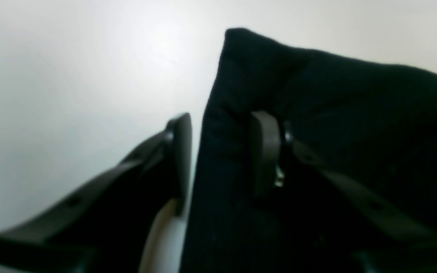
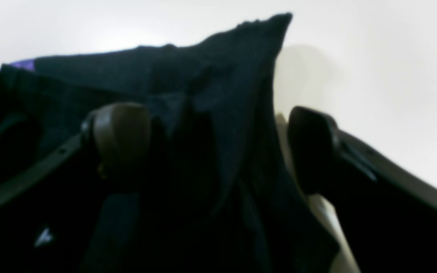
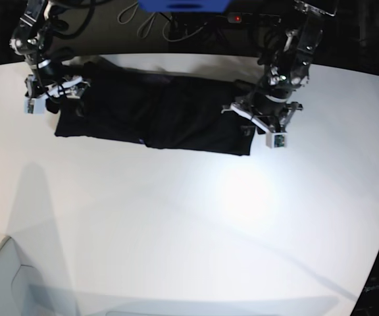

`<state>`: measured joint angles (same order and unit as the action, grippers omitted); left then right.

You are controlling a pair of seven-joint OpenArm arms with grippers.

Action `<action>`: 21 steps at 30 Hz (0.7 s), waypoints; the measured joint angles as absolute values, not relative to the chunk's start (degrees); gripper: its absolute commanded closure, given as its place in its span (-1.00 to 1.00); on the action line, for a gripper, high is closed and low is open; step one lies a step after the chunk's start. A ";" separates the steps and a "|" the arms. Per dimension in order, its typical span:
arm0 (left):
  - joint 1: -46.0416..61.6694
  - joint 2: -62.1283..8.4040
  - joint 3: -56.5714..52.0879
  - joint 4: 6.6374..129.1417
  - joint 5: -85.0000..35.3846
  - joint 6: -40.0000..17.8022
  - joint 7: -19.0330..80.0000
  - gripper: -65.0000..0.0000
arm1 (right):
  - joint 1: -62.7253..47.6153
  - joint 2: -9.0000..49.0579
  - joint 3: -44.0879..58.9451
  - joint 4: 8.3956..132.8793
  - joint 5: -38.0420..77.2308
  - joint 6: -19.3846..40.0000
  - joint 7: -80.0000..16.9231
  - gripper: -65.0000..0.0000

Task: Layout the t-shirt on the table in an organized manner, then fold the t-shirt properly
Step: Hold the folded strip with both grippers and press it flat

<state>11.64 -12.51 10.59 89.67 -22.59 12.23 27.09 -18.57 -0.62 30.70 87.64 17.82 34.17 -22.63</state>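
t-shirt [image 3: 156, 115] flat in a long strip on bench [image 3: 196, 224] | more folds left | left end effector [image 1: 222, 151] part open astride t-shirt edge | right end effector [image 2: 218, 144] spread wide, holding nothing

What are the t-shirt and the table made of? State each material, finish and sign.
The t-shirt: soft matte black fabric, likely knit cotton; it creases and drapes in limp folds. The table: hard, smooth white top, perhaps laminate or painted board; it shows a soft sheen and glare.

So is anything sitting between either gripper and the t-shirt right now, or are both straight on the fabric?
Nothing visible stands in the way. The left gripper is part open astride an edge of the t-shirt, and the right gripper stands open astride the opposite end. Around the shirt only bare table shows.
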 measured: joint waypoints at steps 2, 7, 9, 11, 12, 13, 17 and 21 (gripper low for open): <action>11.94 -12.32 9.63 89.73 -22.83 12.05 27.03 0.25 | -18.57 -0.64 30.57 87.64 17.80 34.28 -22.52 -0.82; 12.19 -12.08 7.90 89.73 -22.74 12.03 27.16 0.25 | -18.26 -0.62 27.33 87.68 17.78 34.28 -22.26 -0.81; 12.19 -12.08 7.90 89.71 -22.76 12.01 27.14 0.25 | -17.65 -0.64 26.68 87.64 17.74 34.28 -22.72 -0.81; 12.21 -12.08 7.90 89.73 -22.76 12.01 27.16 0.25 | -17.28 -0.64 26.55 87.37 17.58 34.30 -22.72 -0.81; 12.23 -12.08 7.90 89.73 -22.76 12.01 27.14 0.25 | -17.19 -0.67 26.55 87.35 17.61 34.30 -22.72 -0.81; 12.40 -12.08 7.90 89.73 -22.72 12.01 27.05 0.25 | -17.19 -0.75 26.55 87.37 17.63 34.30 -22.70 -0.81; 12.84 -12.10 7.90 89.78 -22.59 12.01 26.72 0.25 | -16.56 -1.48 27.00 87.35 17.56 34.30 -23.11 -0.83; 12.84 -12.05 7.90 89.78 -22.57 12.01 26.72 0.25 | -16.58 -2.87 26.89 87.37 17.61 34.30 -22.11 -0.87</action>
